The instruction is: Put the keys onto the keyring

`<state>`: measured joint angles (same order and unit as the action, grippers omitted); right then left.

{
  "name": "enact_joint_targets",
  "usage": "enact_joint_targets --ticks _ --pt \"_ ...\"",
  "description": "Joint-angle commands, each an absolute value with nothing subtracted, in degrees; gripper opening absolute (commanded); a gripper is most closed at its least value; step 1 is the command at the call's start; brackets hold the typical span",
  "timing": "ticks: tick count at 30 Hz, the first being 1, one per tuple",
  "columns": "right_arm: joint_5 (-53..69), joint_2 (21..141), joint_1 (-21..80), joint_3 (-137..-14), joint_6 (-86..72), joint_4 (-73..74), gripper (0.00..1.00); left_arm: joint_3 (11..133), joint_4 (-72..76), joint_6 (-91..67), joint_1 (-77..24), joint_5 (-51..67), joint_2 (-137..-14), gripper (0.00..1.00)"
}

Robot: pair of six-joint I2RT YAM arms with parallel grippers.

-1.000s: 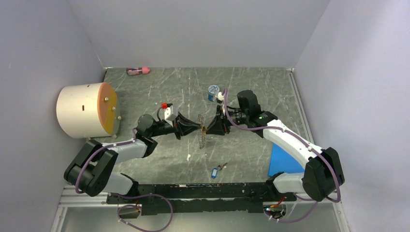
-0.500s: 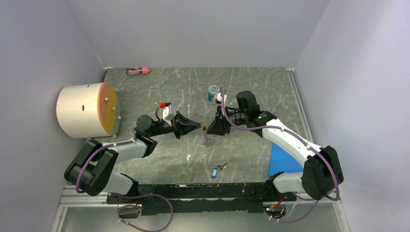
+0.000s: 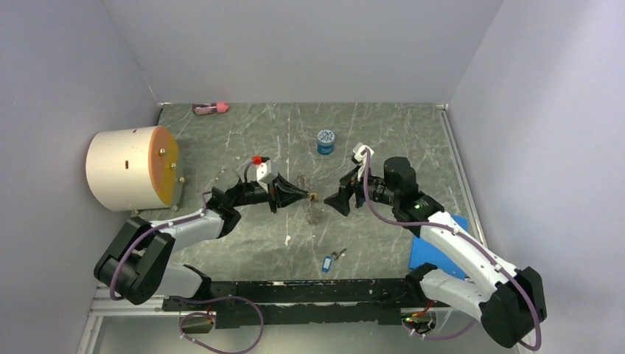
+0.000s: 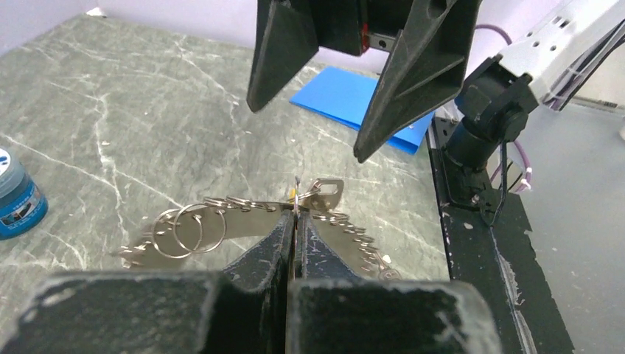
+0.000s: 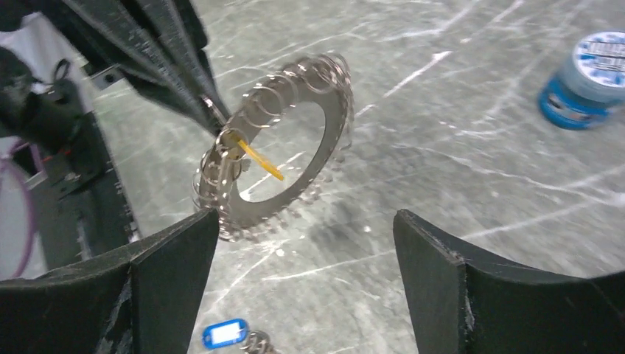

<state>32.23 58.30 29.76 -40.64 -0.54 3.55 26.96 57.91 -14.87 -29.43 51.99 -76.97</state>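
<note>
A blue-tagged key (image 3: 326,262) is lying on the marbled grey tabletop (image 3: 243,140). Beyond it, the left claw (image 3: 306,195) is pinching shut on the flat, loop-fringed metal keyring (image 5: 335,125), holding it tilted, with a yellow key (image 5: 259,159) at its rim. The right claw (image 3: 340,198), having just backed off rightward, is gaping wide and empty.

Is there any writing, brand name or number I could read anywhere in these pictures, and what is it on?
No text is legible in any view.
blue jar: there is print on its lid and label, but it is too blurred to read.
blue key tag: it has a pale window, too small to tell whether anything is written there.
</note>
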Motion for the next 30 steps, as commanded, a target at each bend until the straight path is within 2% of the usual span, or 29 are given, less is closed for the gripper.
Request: enact_joint_targets --ticks 1,12,24,30 --pt "19.8 54.3 29.3 -37.6 -6.2 -3.5 0.98 32.0 48.9 -7.1 -32.6 49.9 -76.3 0.03" --pt "12.9 53.9 28.6 -36.7 -10.9 -0.3 0.99 39.8 49.0 -6.3 -36.1 44.6 -86.3 0.02" --pt "15.5 58.2 28.2 -36.5 -13.4 -1.7 0.99 24.0 57.9 -8.7 -36.2 35.0 -89.0 0.02" --pt "16.6 60.1 28.0 -36.7 -14.3 -2.3 0.99 20.1 51.5 -7.4 -36.1 31.1 -83.3 0.02"
